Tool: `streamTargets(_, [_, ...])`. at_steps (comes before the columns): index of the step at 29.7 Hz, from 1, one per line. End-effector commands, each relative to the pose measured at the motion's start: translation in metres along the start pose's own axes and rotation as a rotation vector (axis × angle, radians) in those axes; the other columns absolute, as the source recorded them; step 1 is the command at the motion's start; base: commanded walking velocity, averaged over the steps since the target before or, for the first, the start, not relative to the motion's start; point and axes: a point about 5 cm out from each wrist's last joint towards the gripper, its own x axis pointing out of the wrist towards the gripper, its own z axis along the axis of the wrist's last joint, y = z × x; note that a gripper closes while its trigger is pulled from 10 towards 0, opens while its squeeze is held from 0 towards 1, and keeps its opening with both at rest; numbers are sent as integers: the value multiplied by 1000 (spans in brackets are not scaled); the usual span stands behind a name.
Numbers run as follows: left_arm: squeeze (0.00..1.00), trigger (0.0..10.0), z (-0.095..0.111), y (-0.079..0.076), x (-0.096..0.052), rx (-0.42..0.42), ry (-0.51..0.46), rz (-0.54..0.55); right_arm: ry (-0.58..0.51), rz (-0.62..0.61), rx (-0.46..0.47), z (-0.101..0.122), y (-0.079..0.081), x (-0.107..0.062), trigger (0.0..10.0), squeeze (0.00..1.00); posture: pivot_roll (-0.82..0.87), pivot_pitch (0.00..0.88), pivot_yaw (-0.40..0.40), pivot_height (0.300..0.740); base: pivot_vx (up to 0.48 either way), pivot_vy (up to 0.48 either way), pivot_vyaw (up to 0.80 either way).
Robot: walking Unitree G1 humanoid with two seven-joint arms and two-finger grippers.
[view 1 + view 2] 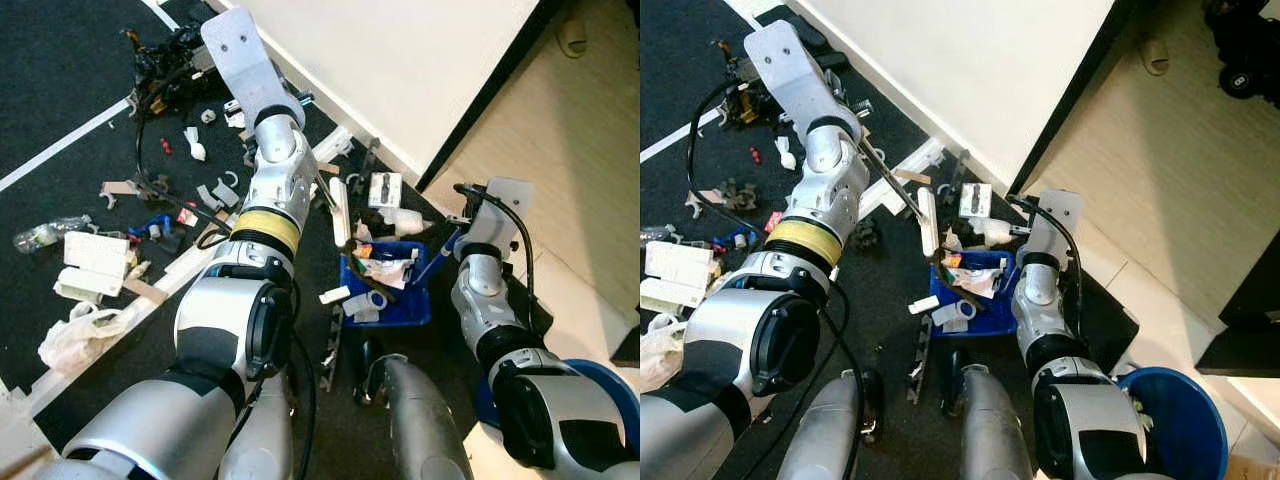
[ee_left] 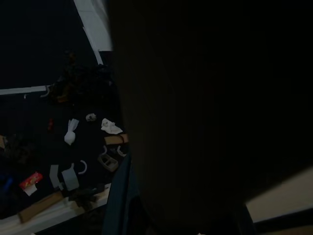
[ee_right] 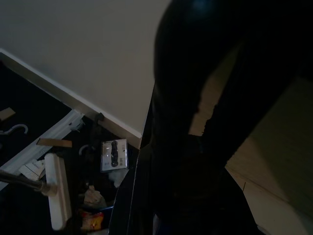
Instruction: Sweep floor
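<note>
A broom with a thin handle point(image 1: 890, 175) and a white brush head point(image 1: 340, 212) is held in my left gripper over the dark carpet. Its head rests just behind a blue dustpan point(image 1: 405, 308). The pan holds crumpled paper and wrappers point(image 1: 385, 268). My left arm point(image 1: 272, 165) reaches forward with the broom handle, and its silver wrist plate point(image 1: 238, 52) hides the gripper. My right arm point(image 1: 480, 285) stands beside the dustpan's blue handle point(image 1: 437, 258), and its gripper is hidden under the arm. The right wrist view shows the brush head point(image 3: 57, 188) to the left of a dark shape.
Litter is scattered over the carpet at left: a plastic bottle point(image 1: 45, 233), a white box point(image 1: 95, 262), a plastic bag point(image 1: 75, 338), and a cable tangle point(image 1: 165, 60). A white wall point(image 1: 400, 60) rises ahead. A blue bucket point(image 1: 1185, 420) stands at right on the pale floor.
</note>
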Motion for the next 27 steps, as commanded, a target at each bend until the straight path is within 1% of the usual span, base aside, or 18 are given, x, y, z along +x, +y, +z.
streamTargets(1, [0,10000,4,-3,-3,110,-21,-83,148,15,-99,-36,-9,-17,10000,0,126,240,-33,740,0,0,0])
streamTargets(5, [0,10000,3,-2,-4,140,-23,-95,148,14,-98,-36,-9,-17,10000,0,126,236,-32,740,0,0,0])
streamTargets(7, [0,10000,1,15,-12,229,-52,-158,155,-2,-99,-38,-15,-17,10000,0,133,200,-32,740,0,0,0])
streamTargets(8, [0,10000,1,15,-12,229,-52,-158,155,-2,-99,-38,-15,-17,10000,0,133,200,-32,740,0,0,0])
streamTargets(9, [0,10000,-2,34,-21,323,-67,-219,162,-7,-81,-41,-21,-18,10000,0,133,182,-31,740,0,0,0])
streamTargets(10, [0,10000,0,43,-25,337,-69,-235,164,-12,-73,-42,-23,-19,10000,0,132,173,-32,740,0,0,0])
streamTargets(15, [0,10000,5,55,-29,331,-58,-256,166,-18,-65,-44,-28,-20,10000,0,132,162,-35,740,0,0,0])
streamTargets(17, [0,10000,16,73,-31,311,-43,-259,168,-20,-30,-45,-36,-20,10000,0,132,140,-45,740,0,0,0])
streamTargets(18, [0,10000,16,73,-31,311,-43,-259,168,-20,-30,-45,-36,-20,10000,0,132,140,-45,740,0,0,0])
streamTargets(19, [0,10000,19,84,-31,335,-36,-255,164,-19,-13,-45,-40,-20,10000,0,131,136,-45,740,0,0,0])
streamTargets(20, [0,10000,19,84,-31,335,-36,-255,164,-19,-13,-45,-40,-20,10000,0,131,136,-45,740,0,0,0])
streamTargets(21, [0,10000,18,94,-31,362,-16,-245,161,-16,0,-45,-43,-19,10000,0,126,124,-46,740,0,0,0])
streamTargets(22, [0,10000,14,103,-31,423,-10,-242,161,-14,13,-45,-46,-19,10000,0,122,120,-47,740,0,0,0])
streamTargets(23, [0,10000,14,103,-31,423,-10,-242,161,-14,13,-45,-46,-19,10000,0,122,120,-47,740,0,0,0])
streamTargets(24, [0,10000,-3,120,-33,475,24,-204,156,5,54,-44,-49,-18,10000,0,113,109,-47,740,0,0,0])
streamTargets(25, [0,10000,-3,120,-33,475,24,-204,156,5,54,-44,-49,-18,10000,0,113,109,-47,740,0,0,0])
streamTargets(26, [0,10000,-13,126,-38,487,49,-180,148,13,85,-43,-52,-18,10000,0,108,98,-46,740,0,0,0])
streamTargets(27, [0,10000,-15,127,-40,488,59,-178,145,12,90,-43,-53,-18,10000,0,108,98,-46,740,0,0,0])
